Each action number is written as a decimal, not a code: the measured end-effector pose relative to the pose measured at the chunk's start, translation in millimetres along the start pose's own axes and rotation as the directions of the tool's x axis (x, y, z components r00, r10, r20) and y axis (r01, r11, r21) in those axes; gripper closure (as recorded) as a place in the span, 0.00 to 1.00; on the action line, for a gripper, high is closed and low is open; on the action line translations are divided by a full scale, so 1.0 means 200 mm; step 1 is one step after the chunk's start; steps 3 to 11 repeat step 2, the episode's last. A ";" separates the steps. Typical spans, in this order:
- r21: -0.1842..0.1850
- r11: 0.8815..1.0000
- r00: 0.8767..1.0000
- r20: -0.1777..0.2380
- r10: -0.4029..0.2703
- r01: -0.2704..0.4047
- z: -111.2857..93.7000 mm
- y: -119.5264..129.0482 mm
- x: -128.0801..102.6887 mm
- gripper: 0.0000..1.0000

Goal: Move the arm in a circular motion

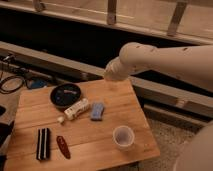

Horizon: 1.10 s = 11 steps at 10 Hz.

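Note:
The cream-white arm reaches in from the right edge, high above the far right part of the wooden table. Its thick tubular segment has small dark holes along it. Its rounded end hangs over the table's back edge. A second cream-white part of the robot fills the bottom right corner. My gripper is in view, at this rounded end of the arm.
On the table lie a black bowl, a white bottle, a blue sponge, a white cup, a black striped block and a red object. Cables lie at the left. A ledge runs behind.

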 end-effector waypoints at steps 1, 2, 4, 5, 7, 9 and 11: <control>0.000 1.000 1.000 -0.019 -0.010 0.010 0.00 0.01 0.06 0.86; 0.001 1.000 0.999 -0.041 -0.018 0.018 0.01 0.02 0.12 0.86; 0.001 1.000 0.999 -0.041 -0.018 0.018 0.01 0.02 0.12 0.86; 0.001 1.000 0.999 -0.041 -0.018 0.018 0.01 0.02 0.12 0.86; 0.001 1.000 0.999 -0.041 -0.018 0.018 0.01 0.02 0.12 0.86; 0.001 1.000 0.999 -0.041 -0.018 0.018 0.01 0.02 0.12 0.86; 0.001 1.000 0.999 -0.041 -0.018 0.018 0.01 0.02 0.12 0.86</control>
